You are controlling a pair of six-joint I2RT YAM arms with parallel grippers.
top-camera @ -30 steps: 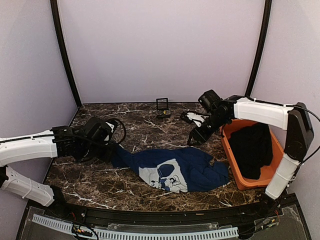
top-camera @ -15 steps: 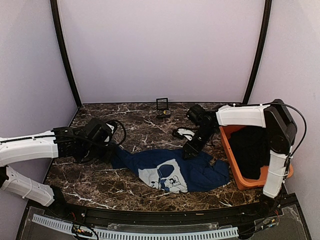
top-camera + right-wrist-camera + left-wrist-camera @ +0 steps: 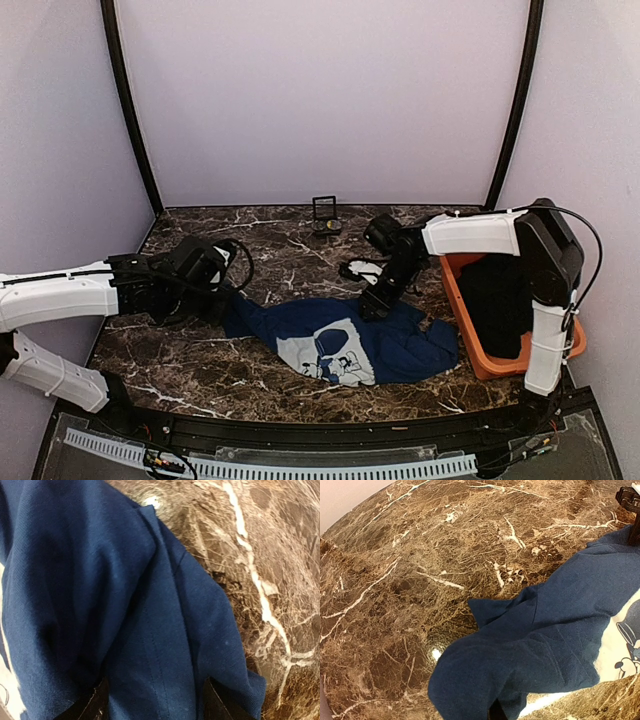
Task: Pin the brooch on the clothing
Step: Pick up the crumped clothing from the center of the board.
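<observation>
Navy T-shirt (image 3: 350,335) lying rumpled mid-tabletop (image 3: 280,262). Its left end is pinched in the closed jaws of the left gripper (image 3: 215,300); the jaws of the right gripper (image 3: 375,303) are spread wide astride the far hem. The cloth should be drawn flat before the brooch (image 3: 326,227), apparently beside the far black case (image 3: 323,208), is fetched.

Overhead camera looks down; close wrist cameras share the shirt (image 3: 340,335).
</observation>
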